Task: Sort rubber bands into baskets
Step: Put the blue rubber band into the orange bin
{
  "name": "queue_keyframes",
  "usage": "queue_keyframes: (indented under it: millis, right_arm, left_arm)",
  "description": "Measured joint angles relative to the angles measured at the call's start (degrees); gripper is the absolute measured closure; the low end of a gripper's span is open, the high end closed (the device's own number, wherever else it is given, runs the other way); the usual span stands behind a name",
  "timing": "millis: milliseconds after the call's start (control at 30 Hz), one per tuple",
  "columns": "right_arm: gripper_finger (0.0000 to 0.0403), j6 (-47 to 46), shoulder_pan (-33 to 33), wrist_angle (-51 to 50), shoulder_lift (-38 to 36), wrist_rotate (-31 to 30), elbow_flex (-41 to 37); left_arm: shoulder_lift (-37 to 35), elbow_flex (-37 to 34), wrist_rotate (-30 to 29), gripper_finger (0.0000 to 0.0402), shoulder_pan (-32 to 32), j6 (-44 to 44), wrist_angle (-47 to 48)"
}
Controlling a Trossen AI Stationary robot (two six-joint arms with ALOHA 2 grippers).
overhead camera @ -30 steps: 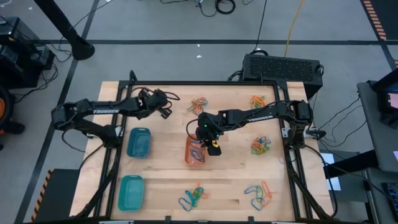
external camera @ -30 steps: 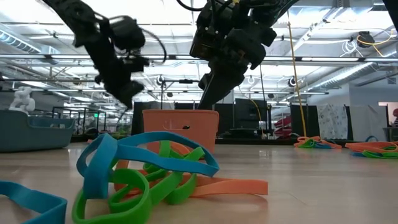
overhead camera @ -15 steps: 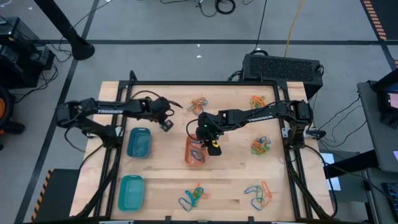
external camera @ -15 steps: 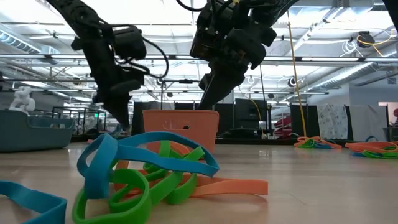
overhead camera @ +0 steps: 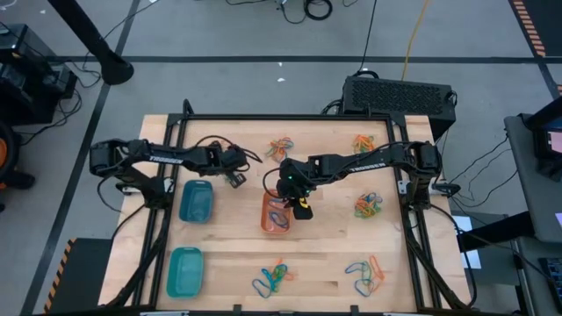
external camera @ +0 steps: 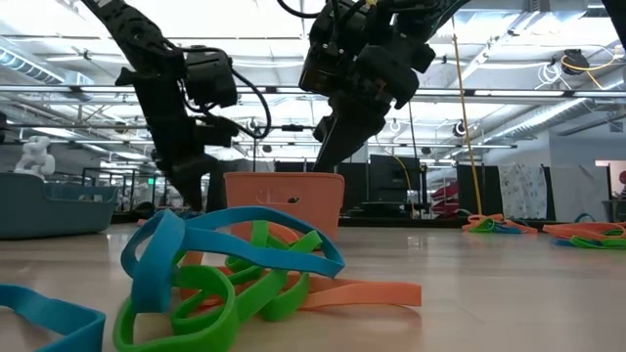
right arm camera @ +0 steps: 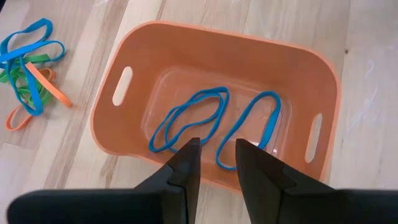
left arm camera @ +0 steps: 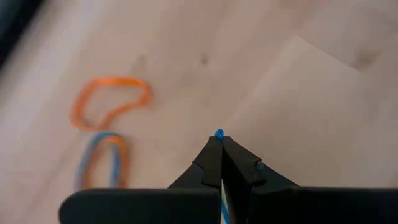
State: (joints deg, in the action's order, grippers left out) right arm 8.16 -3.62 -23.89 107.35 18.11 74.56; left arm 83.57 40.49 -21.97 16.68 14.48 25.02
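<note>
Rubber bands (right arm camera: 189, 118) inside orange basket (right arm camera: 323, 74)

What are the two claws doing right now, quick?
Left claw: shut on a blue rubber band.
Right claw: open, empty, above the orange basket.

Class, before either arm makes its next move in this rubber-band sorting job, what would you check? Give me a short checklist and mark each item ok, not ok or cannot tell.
1. Left gripper has a band: ok, fingers shut on a blue rubber band showing at the tips.
2. Right gripper is free: ok, fingers apart, nothing between them.
3. Right gripper sits over the orange basket: ok.
4. Orange basket holds two blue bands: ok.
5. Blue basket lies near the left gripper: ok, beside it in the high view.
6. Blue basket's contents: cannot tell.
</note>
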Motion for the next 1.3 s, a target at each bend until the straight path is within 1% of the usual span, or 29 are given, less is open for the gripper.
queue_keyframes:
  millis: [200,300,533,667,733,900,1033,1133,1300]
  right_arm:
    - [0.0310,0.09,0.00,-0.04,0.00,0.00,0.00]
    - [0.0310,0.20,0.00,-0.04,0.00,0.00,0.00]
    - [0.0310,0.73,0.01,-0.05,0.00,-0.02,0.00]
    - [0.0310,1.03,0.02,0.03,0.00,0.00,0.00]
    - [0.0310,1.05,0.00,0.40,0.00,0.00,0.00]
    - [0.0310,-0.32,0.00,7.82,0.00,-0.02,0.00]
    - [0.0310,-1.09,0.02,16.11,0.00,-0.25,0.00]
    - [0.0310,-2.98,0.08,23.41,0.00,-0.22,0.00]
    - [0.0310,-6.40,0.11,30.03,0.00,-1.50,0.00]
  left_arm:
    - [-3.21,0.00,-9.39,0.0398,1.35,-1.69,-0.07]
    - [-4.94,0.00,-13.01,0.0398,1.38,-2.14,-0.26]
    - [-11.37,0.01,-17.49,0.0398,-1.23,-2.91,-0.68]
    - [-16.16,0.02,-17.75,0.0398,-2.60,-2.89,-0.66]
    - [-18.37,0.04,-14.60,0.0398,-2.98,-2.78,-0.77]
    - [-21.59,0.07,0.18,0.0398,-5.12,1.50,-3.47]
    - [-22.22,0.07,10.98,0.0398,-8.31,3.25,-8.99]
    - [-22.28,0.09,14.25,0.0398,-10.73,3.25,-13.89]
    - [-22.28,0.09,14.69,0.0398,-13.82,3.21,-17.04]
